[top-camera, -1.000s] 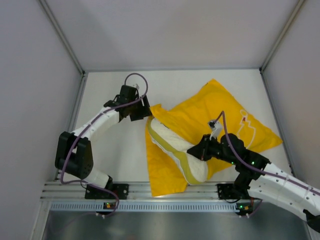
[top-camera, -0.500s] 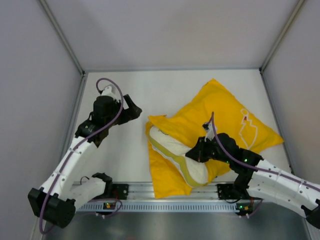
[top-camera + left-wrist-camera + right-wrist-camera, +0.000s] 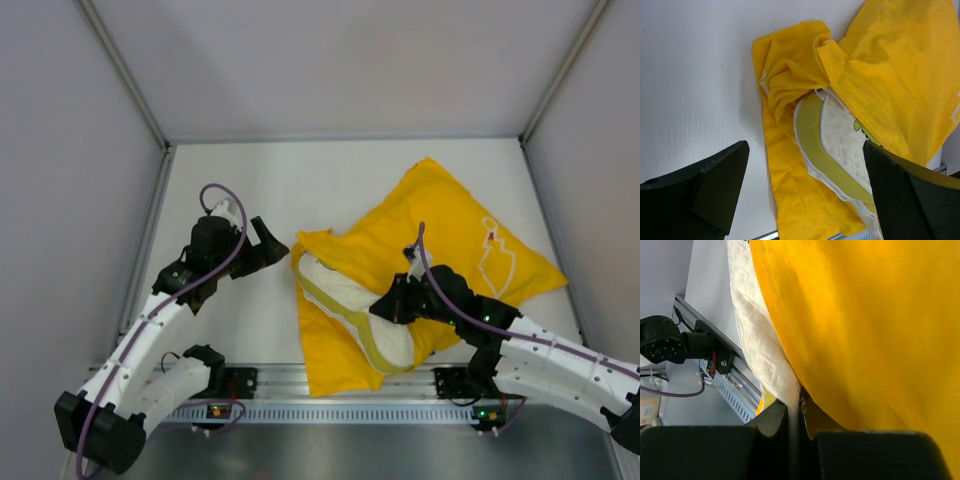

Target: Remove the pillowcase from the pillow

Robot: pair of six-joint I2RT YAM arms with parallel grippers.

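The pillow (image 3: 342, 288) is sitting only partly out of the pillowcase (image 3: 450, 215); right fingers (image 3: 774, 421) are pinching the pillow beside the pillowcase's hem, left fingers (image 3: 715, 185) (spread wide, empty) are hovering just short of it.

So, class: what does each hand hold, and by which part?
Right hand pinches the exposed pillow by its white fabric beside the pillowcase's open hem; left hand open, empty.

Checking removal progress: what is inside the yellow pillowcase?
The cream pillow, its near end sticking out of the pillowcase opening. The fabric covers the rest, so how deep it reaches is hidden.
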